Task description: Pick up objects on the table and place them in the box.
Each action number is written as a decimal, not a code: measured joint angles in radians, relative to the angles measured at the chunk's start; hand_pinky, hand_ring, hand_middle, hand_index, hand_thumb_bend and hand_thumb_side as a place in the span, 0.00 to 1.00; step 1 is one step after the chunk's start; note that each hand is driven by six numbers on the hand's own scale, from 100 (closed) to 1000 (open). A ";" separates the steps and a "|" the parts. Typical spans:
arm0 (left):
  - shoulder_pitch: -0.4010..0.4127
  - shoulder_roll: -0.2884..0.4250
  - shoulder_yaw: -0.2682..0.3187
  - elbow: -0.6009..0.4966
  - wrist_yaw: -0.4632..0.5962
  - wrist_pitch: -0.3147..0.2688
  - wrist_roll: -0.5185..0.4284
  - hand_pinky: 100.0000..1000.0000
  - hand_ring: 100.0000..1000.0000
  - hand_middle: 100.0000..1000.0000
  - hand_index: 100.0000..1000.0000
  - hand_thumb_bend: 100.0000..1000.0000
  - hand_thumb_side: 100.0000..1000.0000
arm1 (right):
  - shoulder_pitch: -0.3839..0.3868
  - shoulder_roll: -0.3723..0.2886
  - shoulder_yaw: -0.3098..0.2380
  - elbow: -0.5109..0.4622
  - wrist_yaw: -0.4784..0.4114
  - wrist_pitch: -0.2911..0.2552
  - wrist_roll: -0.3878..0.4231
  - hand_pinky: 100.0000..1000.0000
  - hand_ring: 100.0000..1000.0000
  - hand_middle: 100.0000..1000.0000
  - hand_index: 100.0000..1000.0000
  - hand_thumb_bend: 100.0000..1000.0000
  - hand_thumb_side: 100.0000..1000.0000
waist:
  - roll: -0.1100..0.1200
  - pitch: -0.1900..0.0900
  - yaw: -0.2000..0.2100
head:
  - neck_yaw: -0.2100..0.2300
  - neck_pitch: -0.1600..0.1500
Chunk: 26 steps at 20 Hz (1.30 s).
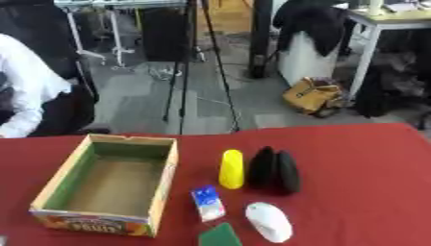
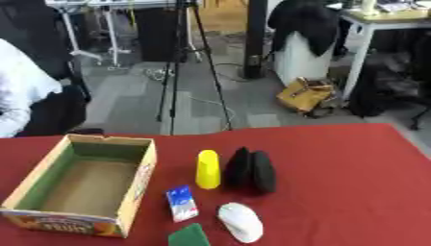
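An open cardboard box point(image 1: 59, 181) with a green inner lining stands at the left of the red table point(image 1: 362, 163), and nothing shows inside it. To its right lie a yellow cylinder-shaped object point(image 1: 232, 168), a black two-lobed object point(image 1: 273, 170), a small blue and white carton point(image 1: 208, 202), a white computer mouse point(image 1: 269, 221) and a green flat object point(image 1: 221, 236) at the front edge. Neither of my hands shows in either view.
Beyond the table's far edge a person in a white top sits at the left. A tripod point(image 1: 187, 67), a tan bag point(image 1: 314, 95) on the floor and a white desk point(image 1: 379, 29) stand further back.
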 measured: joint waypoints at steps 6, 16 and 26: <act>0.024 0.001 0.005 0.000 -0.009 0.023 0.002 0.90 0.90 0.85 0.88 0.00 0.81 | 0.001 -0.057 0.025 0.002 0.034 0.070 0.145 0.96 0.96 0.87 0.87 0.03 1.00 | 0.001 -0.016 0.001 | 0.002 0.028; 0.040 0.009 0.004 0.000 -0.008 0.047 -0.034 0.90 0.88 0.82 0.84 0.00 0.74 | -0.072 -0.173 0.120 0.183 0.088 0.048 0.366 0.98 0.97 0.88 0.86 0.13 1.00 | -0.021 -0.052 0.006 | -0.007 0.029; 0.059 0.017 -0.012 0.000 -0.009 0.079 -0.095 0.90 0.87 0.82 0.84 0.00 0.72 | -0.158 -0.240 0.278 0.327 0.128 -0.085 0.694 0.95 0.96 0.87 0.87 0.06 1.00 | -0.042 -0.124 0.008 | -0.011 0.094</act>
